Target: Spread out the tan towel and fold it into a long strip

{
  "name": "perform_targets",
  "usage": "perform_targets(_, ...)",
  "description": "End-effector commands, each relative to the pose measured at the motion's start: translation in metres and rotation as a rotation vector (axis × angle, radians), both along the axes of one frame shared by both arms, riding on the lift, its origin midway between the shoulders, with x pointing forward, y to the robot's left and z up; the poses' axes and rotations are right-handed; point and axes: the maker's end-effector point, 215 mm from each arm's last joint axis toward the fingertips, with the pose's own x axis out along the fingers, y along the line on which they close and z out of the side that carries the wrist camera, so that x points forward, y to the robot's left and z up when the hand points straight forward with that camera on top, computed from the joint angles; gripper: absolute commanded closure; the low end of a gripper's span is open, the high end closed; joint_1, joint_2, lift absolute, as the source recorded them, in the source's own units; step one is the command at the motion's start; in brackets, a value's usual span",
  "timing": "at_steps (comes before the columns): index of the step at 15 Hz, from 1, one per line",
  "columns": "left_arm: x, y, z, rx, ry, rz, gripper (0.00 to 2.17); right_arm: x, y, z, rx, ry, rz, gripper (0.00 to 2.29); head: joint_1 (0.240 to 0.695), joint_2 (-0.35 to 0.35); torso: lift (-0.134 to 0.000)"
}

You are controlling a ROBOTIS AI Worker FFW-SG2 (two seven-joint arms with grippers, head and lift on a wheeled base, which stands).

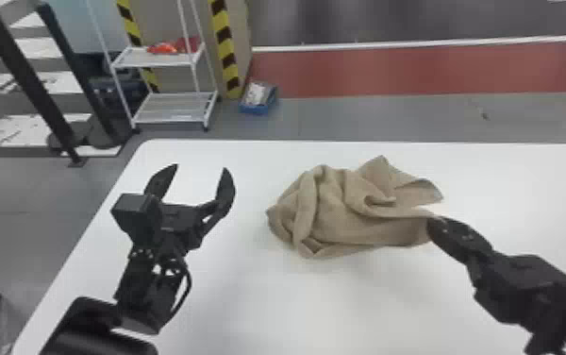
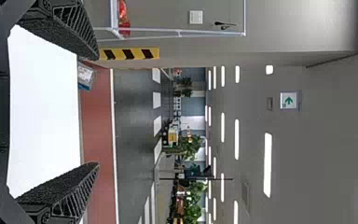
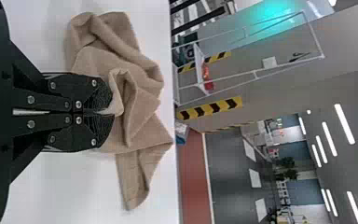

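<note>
The tan towel [image 1: 343,212] lies in a messy heap on the desk [image 1: 296,307], in between the two hands. It should be light and floppy, so it will lift up easily. It won't break or slide about much, I think, but it can't hold a shape by itself. Pull one spot and the rest will just droop or bunch up.

The right hand [image 3: 109,112] is pinched tight on a small bit of the towel's edge, and that side looks a little lifted. The left hand [image 1: 201,168] is wide open with nothing in it. It hangs over the desk, well apart from the towel.

A good next grab for the left hand would be another corner or edge, not the fat middle. Grabbing the middle could pick up many layers at once and make a bigger lump. The loose corner [image 1: 430,189] on the far right sticks out nicely, but it is nearer to the right hand. The job looks like it is just at the start, with the spreading out to do first.

The towel is cloth and looks soft and a bit fuzzy, with fat round folds and a pointy peak at the back. The desk is white, flat and smooth. The left hand's fingers [image 2: 58,32] are black, with rough, bumpy insides and slanted ribs
</note>
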Motion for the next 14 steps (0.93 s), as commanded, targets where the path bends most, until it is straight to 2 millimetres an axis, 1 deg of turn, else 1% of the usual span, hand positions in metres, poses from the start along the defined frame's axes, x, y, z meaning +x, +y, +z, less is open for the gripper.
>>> perform_targets(1, -0.002, 0.0, -0.002, 0.0, 0.004, -0.001, 0.08, 0.009, -0.003, 0.079, 0.025, -0.122, -0.006, 2.07, 0.695, 0.111, -0.124)
perform_targets(2, -0.004, -0.001, -0.004, 0.001, 0.007, -0.002, 0.08, 0.015, -0.011, 0.103, 0.038, -0.166, -0.029, 2.07, 0.695, 0.11, -0.124)
perform_targets(3, -0.005, -0.001, -0.001, 0.003, 0.003, -0.002, 0.08, 0.02, -0.036, 0.125, 0.065, -0.202, -0.082, 2.07, 0.695, 0.108, -0.124)
perform_targets(4, -0.007, 0.002, 0.001, 0.011, 0.002, -0.001, 0.08, 0.023, -0.066, 0.136, 0.076, -0.224, -0.139, 2.07, 0.695, 0.102, -0.124)
perform_targets(5, -0.007, 0.003, 0.0, 0.014, 0.003, -0.001, 0.08, 0.023, -0.088, 0.142, 0.078, -0.234, -0.175, 2.07, 0.695, 0.088, -0.124)
perform_targets(6, -0.007, 0.005, 0.0, 0.017, 0.006, 0.0, 0.08, 0.021, -0.108, 0.146, 0.087, -0.243, -0.208, 2.07, 0.688, 0.051, -0.124)
perform_targets(7, -0.007, 0.006, 0.0, 0.018, 0.005, 0.001, 0.08, 0.019, -0.119, 0.151, 0.094, -0.255, -0.22, 2.07, 0.681, 0.03, -0.124)
perform_targets(9, -0.008, 0.001, -0.004, 0.019, 0.015, -0.006, 0.08, 0.015, -0.131, 0.153, 0.099, -0.261, -0.238, 2.07, 0.675, -0.002, -0.124)
perform_targets(11, -0.01, -0.005, -0.002, 0.024, 0.013, -0.016, 0.08, 0.014, -0.159, 0.162, 0.079, -0.284, -0.296, 2.07, 0.674, -0.023, -0.124)
perform_targets(12, -0.013, -0.005, -0.001, 0.026, 0.014, -0.017, 0.08, 0.01, -0.186, 0.163, 0.089, -0.29, -0.342, 2.07, 0.673, -0.046, -0.124)
perform_targets(13, -0.014, -0.003, -0.001, 0.032, 0.013, -0.014, 0.08, 0.008, -0.219, 0.157, 0.09, -0.284, -0.397, 2.07, 0.671, -0.064, -0.124)
perform_targets(14, -0.014, -0.001, -0.002, 0.036, 0.016, -0.012, 0.08, 0.007, -0.248, 0.143, 0.073, -0.254, -0.44, 2.07, 0.67, -0.082, -0.124)
